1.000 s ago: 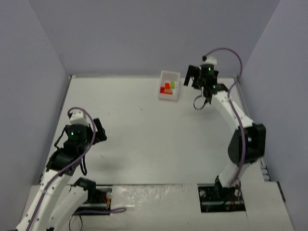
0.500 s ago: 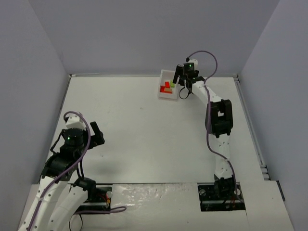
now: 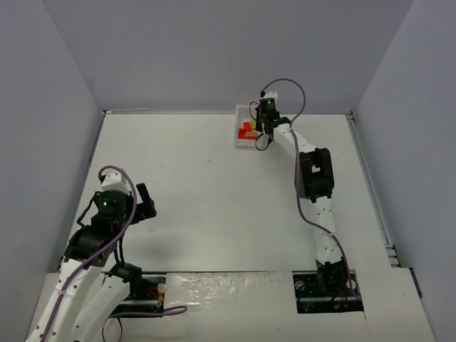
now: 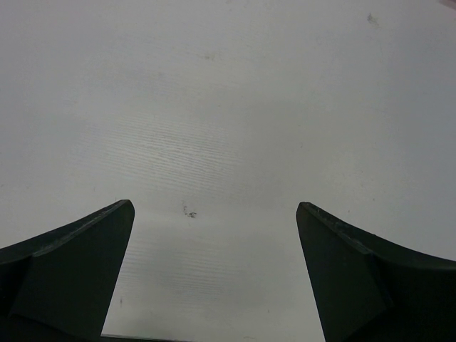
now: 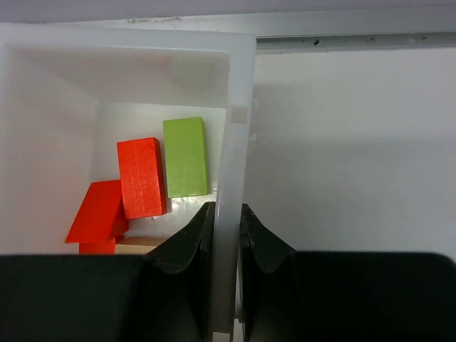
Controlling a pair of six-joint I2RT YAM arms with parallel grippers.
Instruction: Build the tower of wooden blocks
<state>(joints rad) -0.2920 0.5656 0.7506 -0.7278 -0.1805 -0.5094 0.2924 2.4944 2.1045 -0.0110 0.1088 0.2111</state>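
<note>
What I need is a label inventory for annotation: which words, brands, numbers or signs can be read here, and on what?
None: there is no readable text on the white rectangular plastic tray, the red wooden block, the lime green wooden block, or anywhere else in view.
Small scuffs on the white tabletop are marks, not writing.

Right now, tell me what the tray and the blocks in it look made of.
The tray: probably plastic, white, with thin, slightly translucent walls and a soft sheen. The red block and green block: likely painted wood, with matte flat colour and crisp edges, though no grain shows.
</note>
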